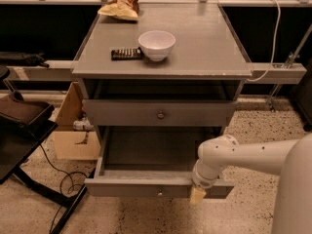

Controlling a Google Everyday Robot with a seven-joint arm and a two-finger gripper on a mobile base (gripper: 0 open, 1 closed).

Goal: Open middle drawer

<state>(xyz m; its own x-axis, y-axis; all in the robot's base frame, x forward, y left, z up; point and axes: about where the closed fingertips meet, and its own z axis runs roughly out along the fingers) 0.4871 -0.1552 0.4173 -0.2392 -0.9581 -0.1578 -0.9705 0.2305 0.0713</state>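
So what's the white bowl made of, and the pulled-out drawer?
The bowl: maybe glazed ceramic or plastic, smooth and plain white. The middle drawer: looks like grey-painted wood, matte, with a small metal-looking knob. The pincer sits at its front edge.

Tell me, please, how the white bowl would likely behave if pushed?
The white bowl looks rigid, probably sliding on the smooth cabinet top. Low and wide, it seems unlikely to tip. The gripper sits below, at the front of the open middle drawer.
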